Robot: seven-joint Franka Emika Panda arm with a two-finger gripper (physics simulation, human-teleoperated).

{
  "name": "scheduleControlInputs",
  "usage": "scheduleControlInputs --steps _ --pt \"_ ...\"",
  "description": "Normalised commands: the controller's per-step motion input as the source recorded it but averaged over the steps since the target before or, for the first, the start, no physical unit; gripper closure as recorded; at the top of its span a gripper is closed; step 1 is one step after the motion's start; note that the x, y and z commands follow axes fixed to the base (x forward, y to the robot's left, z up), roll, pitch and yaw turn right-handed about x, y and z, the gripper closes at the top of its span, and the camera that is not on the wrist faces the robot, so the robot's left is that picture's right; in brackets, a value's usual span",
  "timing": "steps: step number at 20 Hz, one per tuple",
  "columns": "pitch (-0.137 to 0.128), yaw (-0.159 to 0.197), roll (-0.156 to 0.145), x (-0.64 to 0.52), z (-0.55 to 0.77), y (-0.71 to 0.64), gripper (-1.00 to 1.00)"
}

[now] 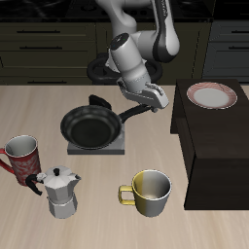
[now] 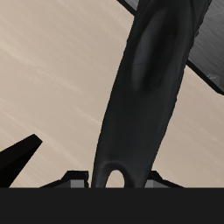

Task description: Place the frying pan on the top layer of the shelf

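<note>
The frying pan [image 1: 91, 126], round and black, sits on the grey burner [image 1: 115, 148], with its thin handle [image 1: 130, 113] pointing toward the shelf [image 1: 216, 146], the big dark boxy unit beside it. My gripper [image 1: 146, 107] is down at the handle's end. In the wrist view the black handle [image 2: 144, 96] runs straight between my fingertips [image 2: 77, 181], which sit close against both its sides at the end with the hole. The jaws look shut on it. The pan body looks still resting on the burner.
A pink-rimmed plate [image 1: 212, 95] lies on the shelf's top near its back. A red mug [image 1: 21, 152], a metal moka pot [image 1: 60, 191] and a yellow-and-white mug [image 1: 151, 191] stand toward the table's front edge. Dark cabinets line the back.
</note>
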Motion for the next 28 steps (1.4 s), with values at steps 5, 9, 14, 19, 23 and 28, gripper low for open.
scheduleControlInputs --steps 5,9,14,19,23,28 --pt "0.027 0.129 -0.058 -0.06 0.3 -0.27 1.0" --pt "-0.046 0.179 -0.064 -0.09 0.53 -0.25 1.0" --pt "0.013 0.08 -0.064 0.11 0.42 -0.25 1.0" --pt "0.002 0.045 -0.063 0.11 0.3 -0.21 1.0" --pt "-0.029 0.099 -0.033 0.05 0.33 -0.06 1.0" --pt "0.0 0.042 -0.034 0.08 0.27 -0.1 1.0"
